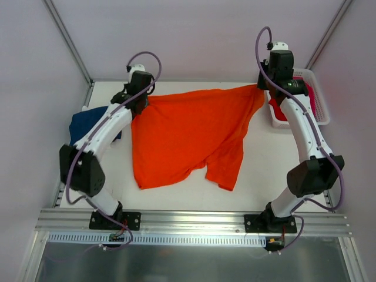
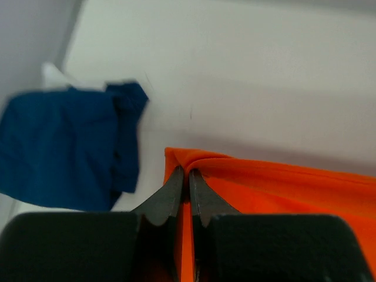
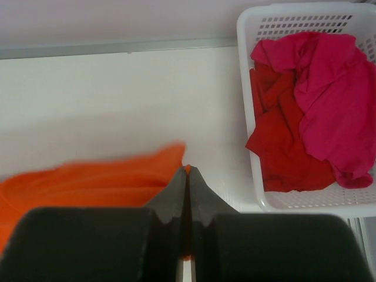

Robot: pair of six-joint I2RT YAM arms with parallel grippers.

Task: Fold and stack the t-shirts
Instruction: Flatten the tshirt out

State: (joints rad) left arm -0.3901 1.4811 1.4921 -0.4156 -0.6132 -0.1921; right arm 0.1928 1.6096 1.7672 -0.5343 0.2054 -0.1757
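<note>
An orange t-shirt (image 1: 191,135) hangs stretched between both arms near the back of the table, its lower part draping down to the table. My left gripper (image 1: 141,101) is shut on its left corner (image 2: 197,161). My right gripper (image 1: 265,87) is shut on its right corner (image 3: 150,170). A navy blue t-shirt (image 1: 88,124) lies crumpled at the left edge, seen also in the left wrist view as a navy blue t-shirt (image 2: 64,147). Magenta-pink and red shirts (image 3: 311,111) fill the basket.
A white lattice basket (image 1: 322,100) stands at the back right corner, just right of my right gripper; its rim (image 3: 247,76) shows in the right wrist view. Purple walls close in the back and sides. A metal rail (image 1: 194,222) runs along the near edge.
</note>
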